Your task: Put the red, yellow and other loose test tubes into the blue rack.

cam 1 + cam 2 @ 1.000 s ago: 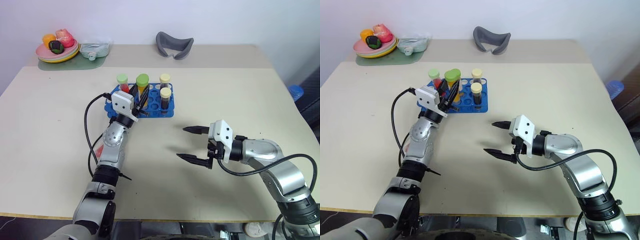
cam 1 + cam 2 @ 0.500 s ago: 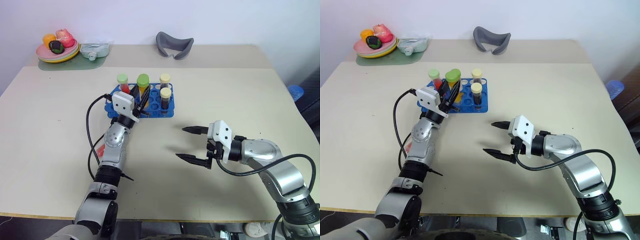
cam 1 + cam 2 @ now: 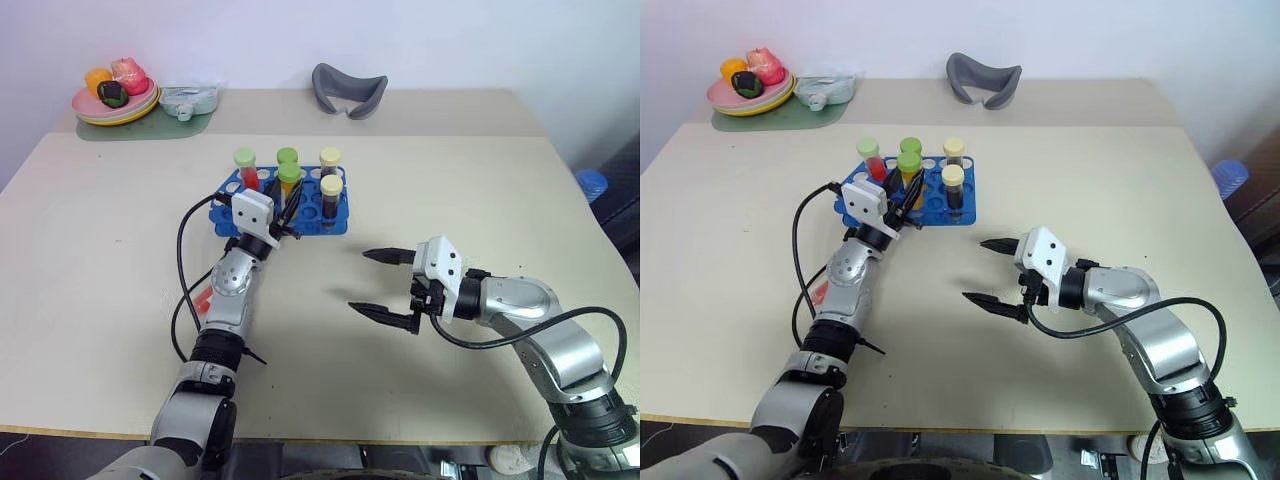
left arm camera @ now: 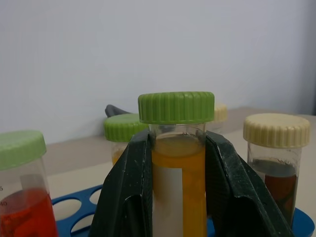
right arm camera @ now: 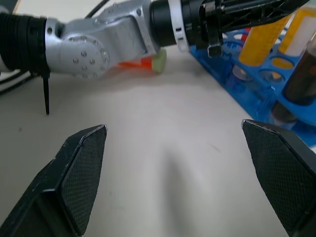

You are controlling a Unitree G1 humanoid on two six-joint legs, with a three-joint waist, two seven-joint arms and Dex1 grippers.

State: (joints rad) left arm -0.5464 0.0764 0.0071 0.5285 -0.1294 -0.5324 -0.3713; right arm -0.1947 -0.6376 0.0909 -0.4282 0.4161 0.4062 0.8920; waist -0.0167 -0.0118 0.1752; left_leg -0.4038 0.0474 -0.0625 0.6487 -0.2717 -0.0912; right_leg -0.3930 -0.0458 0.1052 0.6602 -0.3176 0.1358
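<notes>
Five capped tubes stand at the blue rack (image 3: 330,216) now, which sits toward the far side of the desk (image 3: 480,190), a little left of its middle. One of them, the yellow tube (image 4: 178,163) with the green cap, is gripped between the fingers of the left pincer (image 3: 287,207), upright over a hole near the rack's middle; I can't tell whether its base has reached the bottom of the hole. Beside it stand a red tube (image 3: 247,166), another green-capped tube (image 3: 288,157) and two dark brown tubes (image 3: 329,194) with cream caps.

One more loose tube, a red tube on the desk (image 5: 143,62), lies flat on its side just beside the left forearm, between the rack and the near edge. The right pincer (image 3: 383,287) hangs with its jaws spread wide and nothing in them, over bare desk toward the near right, well apart from the rack.

To my eye the step in hand is seating the yellow tube. Next it wants a straight push down until the tube rests in its hole, then the fingers let go and lift clear without knocking the neighbours. After that the lying red tube is the one left to fetch.
</notes>
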